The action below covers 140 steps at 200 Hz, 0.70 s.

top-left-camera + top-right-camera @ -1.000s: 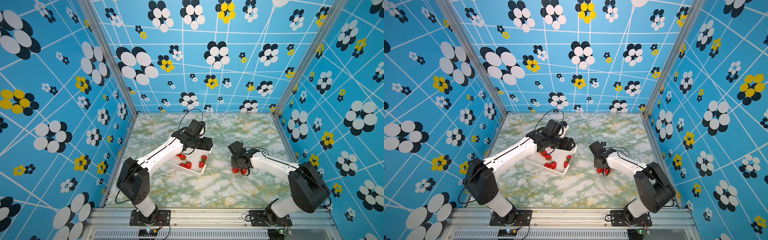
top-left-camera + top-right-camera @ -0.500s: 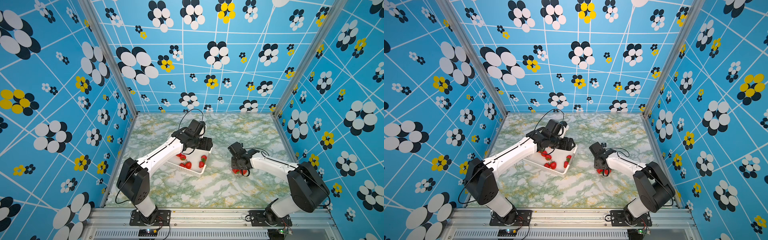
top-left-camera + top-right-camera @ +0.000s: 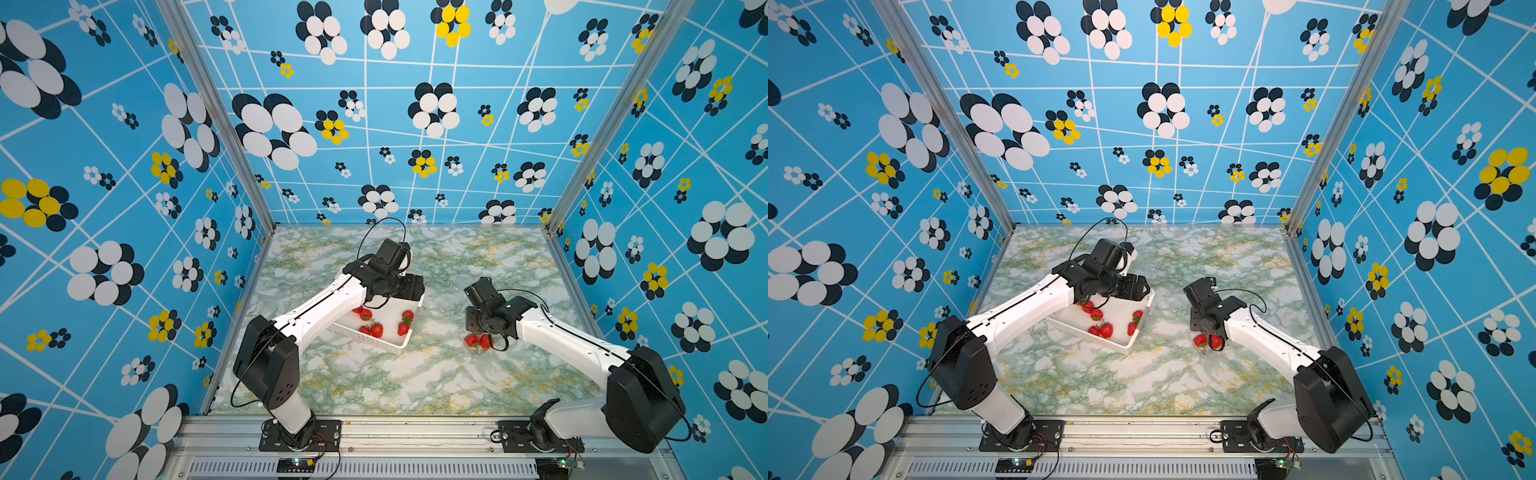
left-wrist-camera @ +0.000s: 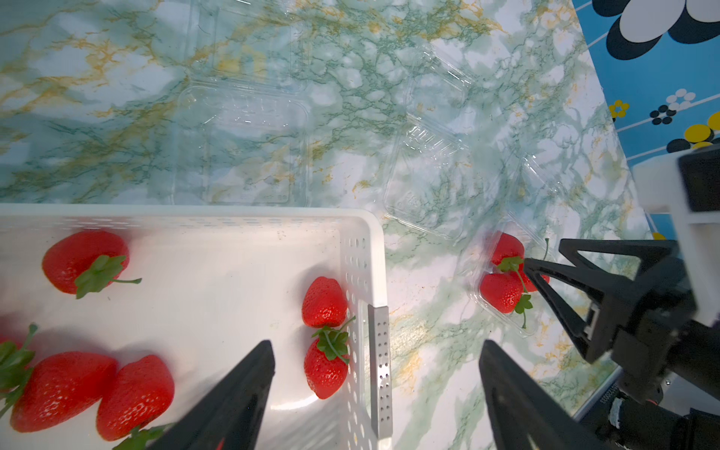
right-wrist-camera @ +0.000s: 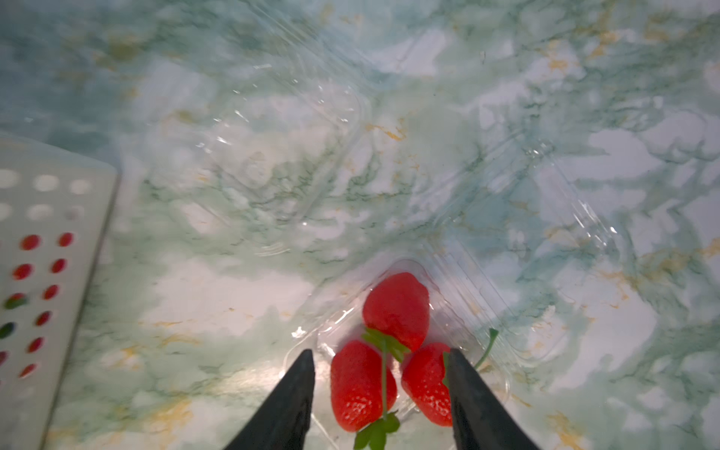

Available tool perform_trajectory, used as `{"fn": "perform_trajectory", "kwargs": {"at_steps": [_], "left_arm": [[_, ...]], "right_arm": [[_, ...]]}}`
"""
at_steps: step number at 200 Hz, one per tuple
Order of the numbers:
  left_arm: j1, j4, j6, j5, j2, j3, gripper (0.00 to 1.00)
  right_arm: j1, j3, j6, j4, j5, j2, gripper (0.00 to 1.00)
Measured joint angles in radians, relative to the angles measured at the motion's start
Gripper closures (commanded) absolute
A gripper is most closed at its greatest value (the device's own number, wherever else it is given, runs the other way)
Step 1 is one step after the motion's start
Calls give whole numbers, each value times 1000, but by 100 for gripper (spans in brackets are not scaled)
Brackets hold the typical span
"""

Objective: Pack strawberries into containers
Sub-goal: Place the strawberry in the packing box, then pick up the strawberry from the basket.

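Okay, your right end effector [image 5: 380,352] just let go: three small red strawberries [image 5: 395,307] sit in the clear plastic clamshell punnet [image 5: 467,307] toward the surface's [image 3: 415,374] right edge. Left end effector [image 4: 376,343] spread, empty.

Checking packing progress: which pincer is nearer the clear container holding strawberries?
Right. The right pincer hangs directly over that container, straddling the berries; the left pincer is apart from it, over the white basket edge.
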Motion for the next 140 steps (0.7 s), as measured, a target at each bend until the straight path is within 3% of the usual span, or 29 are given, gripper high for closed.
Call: {"fn": "perform_trajectory", "kwargs": {"at_steps": [36, 87, 140], "left_arm": [[85, -5, -1, -5, -66, -63, 16], [274, -13, -5, -6, -235, -207, 15], [370, -12, -10, 18, -265, -301, 15]], "right_arm": [[54, 201, -61, -19, -92, 76, 46], [193, 620, -148, -56, -202, 417, 47], [252, 978, -194, -106, -322, 760, 47]]}}
